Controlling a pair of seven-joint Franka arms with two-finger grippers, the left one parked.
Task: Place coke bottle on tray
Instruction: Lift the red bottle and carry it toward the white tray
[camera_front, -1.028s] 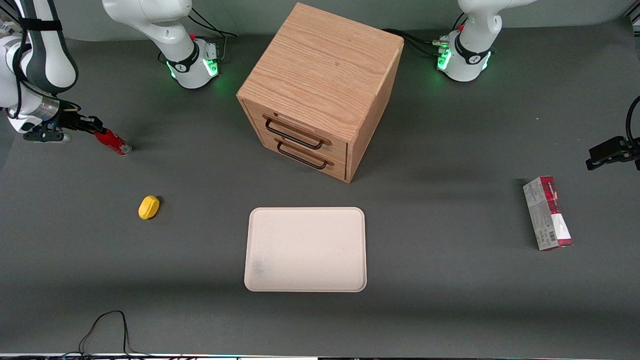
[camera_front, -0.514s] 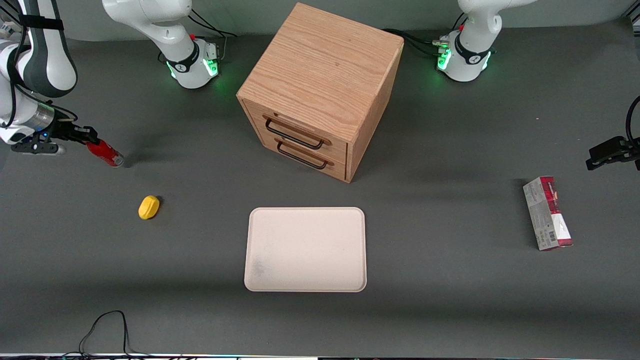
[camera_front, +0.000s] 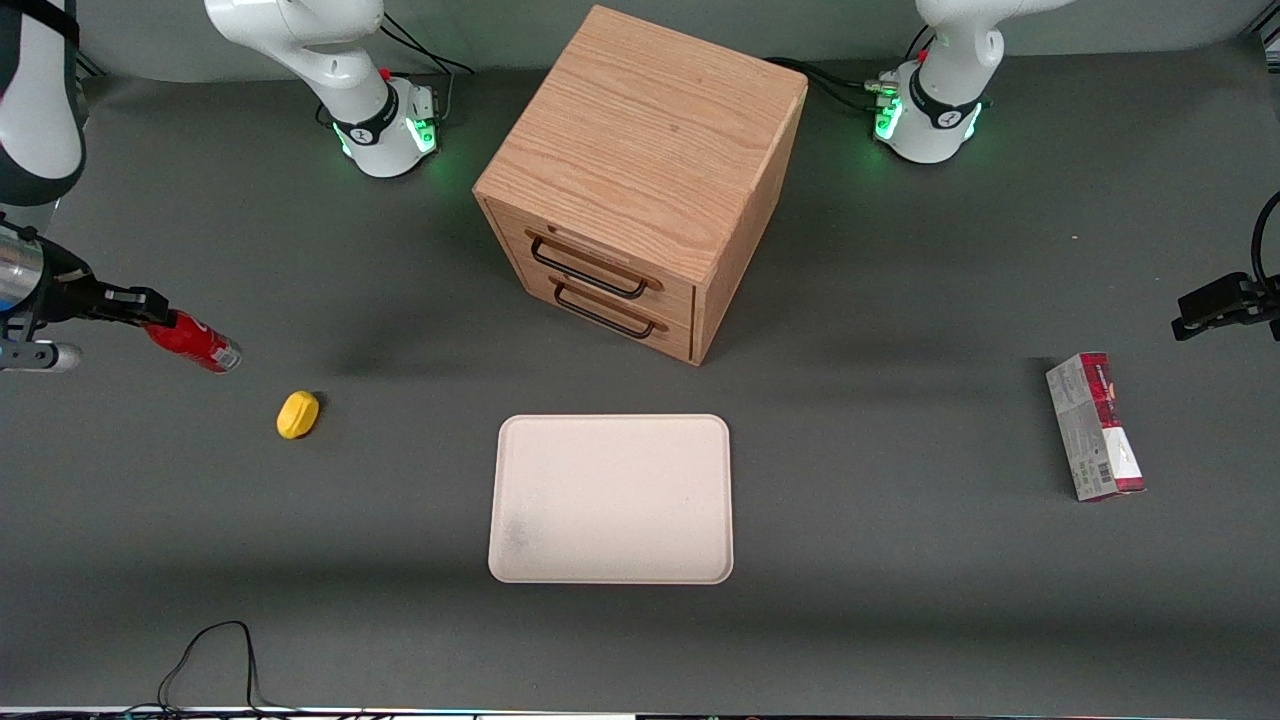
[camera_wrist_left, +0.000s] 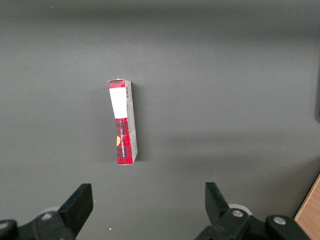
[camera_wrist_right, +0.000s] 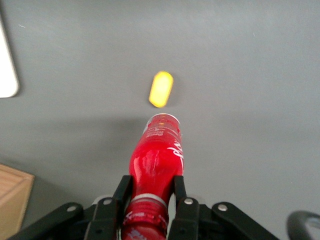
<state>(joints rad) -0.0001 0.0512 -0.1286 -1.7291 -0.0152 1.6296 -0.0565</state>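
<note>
- Right arm's black two-finger gripper (camera_front: 140, 308) (camera_wrist_right: 149, 200) is clamped on the neck of the small slim red coke bottle (camera_front: 190, 341) (camera_wrist_right: 156, 162).
- Bottle is tilted, held above the table at the working arm's end, silvery base pointing away from the fingers.
- Pale beige rectangular tray (camera_front: 611, 499) is well apart.

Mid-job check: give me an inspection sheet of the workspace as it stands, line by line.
Surface: dark grey table, no spills seen.
Job's things: coke bottle held off the table at the working arm's end, tilted, base outward; tray bare, nearer the front camera than the wooden cabinet.
Clutter: yellow lump beside the bottle, nearer the camera; red-and-white carton toward the parked arm's end.
Grippers: hand shut on the bottle's neck, far from the tray.
Cables: black loop at the table's near edge; leads at both arm bases.
Surroundings: plain grey wall behind the table.
</note>
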